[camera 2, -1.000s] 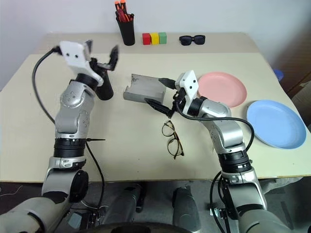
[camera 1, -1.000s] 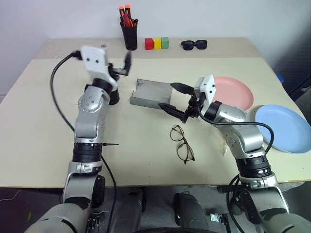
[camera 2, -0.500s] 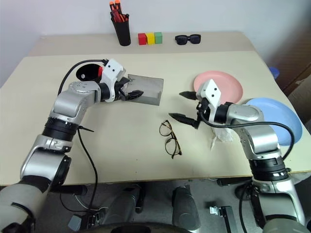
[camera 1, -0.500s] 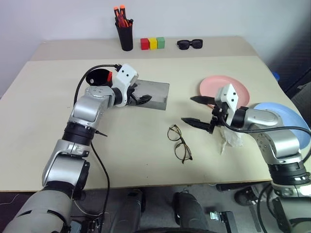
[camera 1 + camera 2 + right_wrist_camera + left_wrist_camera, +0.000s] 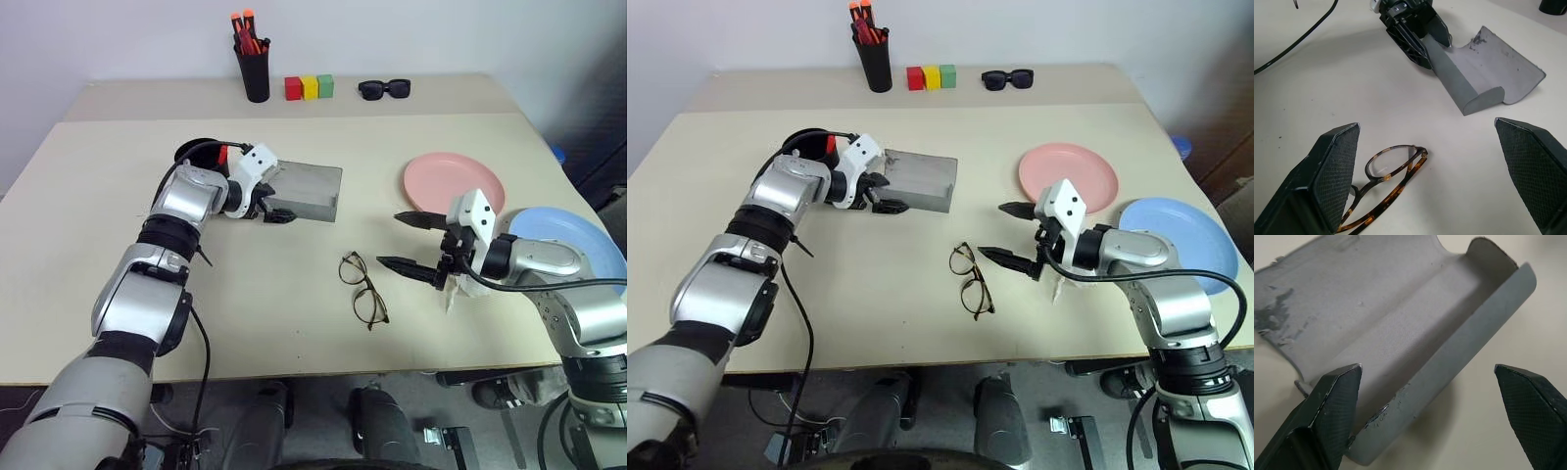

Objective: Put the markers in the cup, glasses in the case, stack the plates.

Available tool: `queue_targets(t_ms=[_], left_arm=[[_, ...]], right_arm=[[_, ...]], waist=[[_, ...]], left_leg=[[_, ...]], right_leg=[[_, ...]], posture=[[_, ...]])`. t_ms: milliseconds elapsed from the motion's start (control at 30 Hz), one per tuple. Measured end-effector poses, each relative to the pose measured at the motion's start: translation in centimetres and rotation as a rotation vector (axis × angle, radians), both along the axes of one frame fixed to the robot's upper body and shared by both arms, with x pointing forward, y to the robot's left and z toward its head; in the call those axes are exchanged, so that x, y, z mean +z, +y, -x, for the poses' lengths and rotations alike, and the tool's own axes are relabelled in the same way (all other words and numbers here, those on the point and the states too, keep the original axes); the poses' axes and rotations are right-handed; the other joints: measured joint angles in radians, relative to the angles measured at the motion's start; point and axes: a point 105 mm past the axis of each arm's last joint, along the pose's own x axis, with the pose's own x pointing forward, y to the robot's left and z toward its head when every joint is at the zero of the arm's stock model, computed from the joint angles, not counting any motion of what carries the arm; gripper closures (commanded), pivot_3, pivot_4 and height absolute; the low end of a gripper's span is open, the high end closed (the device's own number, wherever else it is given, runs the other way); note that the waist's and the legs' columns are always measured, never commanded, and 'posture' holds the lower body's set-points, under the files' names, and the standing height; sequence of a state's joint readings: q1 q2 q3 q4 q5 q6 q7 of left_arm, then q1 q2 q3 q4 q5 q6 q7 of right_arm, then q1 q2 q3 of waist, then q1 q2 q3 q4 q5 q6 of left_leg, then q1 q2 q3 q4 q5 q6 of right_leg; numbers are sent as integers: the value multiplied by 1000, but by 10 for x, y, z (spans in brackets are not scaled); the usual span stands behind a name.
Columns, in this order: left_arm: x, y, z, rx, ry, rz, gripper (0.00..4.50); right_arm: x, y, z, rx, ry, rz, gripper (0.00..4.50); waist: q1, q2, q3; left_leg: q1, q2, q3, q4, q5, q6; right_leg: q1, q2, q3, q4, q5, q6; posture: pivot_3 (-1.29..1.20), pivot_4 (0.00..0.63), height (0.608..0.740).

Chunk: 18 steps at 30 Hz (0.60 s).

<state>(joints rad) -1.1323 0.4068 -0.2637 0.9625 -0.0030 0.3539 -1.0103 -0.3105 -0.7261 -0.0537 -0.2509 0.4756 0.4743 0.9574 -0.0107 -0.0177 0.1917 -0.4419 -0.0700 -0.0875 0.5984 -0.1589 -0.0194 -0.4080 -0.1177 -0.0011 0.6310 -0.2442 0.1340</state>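
The grey case lies open at mid-table. My left gripper is open at its left end, and the case's near wall rises between the fingers. The round tortoiseshell glasses lie folded shut on the table in front of the case. My right gripper hovers open just right of them. The pink plate and the blue plate sit side by side at the right. The black cup stands behind my left arm, with a marker's red cap at its rim.
At the far edge stand a black pen holder with orange-capped pens, three coloured blocks and black sunglasses. A crumpled white scrap lies under my right wrist.
My left arm came down from above the cup to the case's left end, and its fingers narrowed a little. My right gripper drew back from the case to the right of the glasses.
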Motion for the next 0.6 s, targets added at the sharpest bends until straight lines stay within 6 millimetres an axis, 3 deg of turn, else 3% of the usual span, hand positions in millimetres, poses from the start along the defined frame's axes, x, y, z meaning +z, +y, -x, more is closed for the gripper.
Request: queue_targets(t_ms=[200, 400, 600], left_arm=[[-3, -10, 4, -73, -8, -2, 4303], [-7, -12, 9, -138, -42, -13, 4415], [-7, -16, 43, -368, -37, 18, 4415]], right_arm=[[0, 0, -1, -8, -2, -1, 0], [0, 0, -1, -6, -3, -1, 0], [3, 1, -1, 13, -10, 4, 0]], waist=[[0, 0, 0], [-2, 0, 0], [-3, 0, 0]], left_leg=[[0, 0, 0, 0, 0, 0], [0, 0, 0, 0, 0, 0], [-1, 1, 0, 0, 0, 0]], right_leg=[[0, 0, 0, 0, 0, 0], [0, 0, 0, 0, 0, 0], [-1, 0, 0, 0, 0, 0]], posture=[[0, 150, 740], [0, 150, 740], [0, 150, 740]])
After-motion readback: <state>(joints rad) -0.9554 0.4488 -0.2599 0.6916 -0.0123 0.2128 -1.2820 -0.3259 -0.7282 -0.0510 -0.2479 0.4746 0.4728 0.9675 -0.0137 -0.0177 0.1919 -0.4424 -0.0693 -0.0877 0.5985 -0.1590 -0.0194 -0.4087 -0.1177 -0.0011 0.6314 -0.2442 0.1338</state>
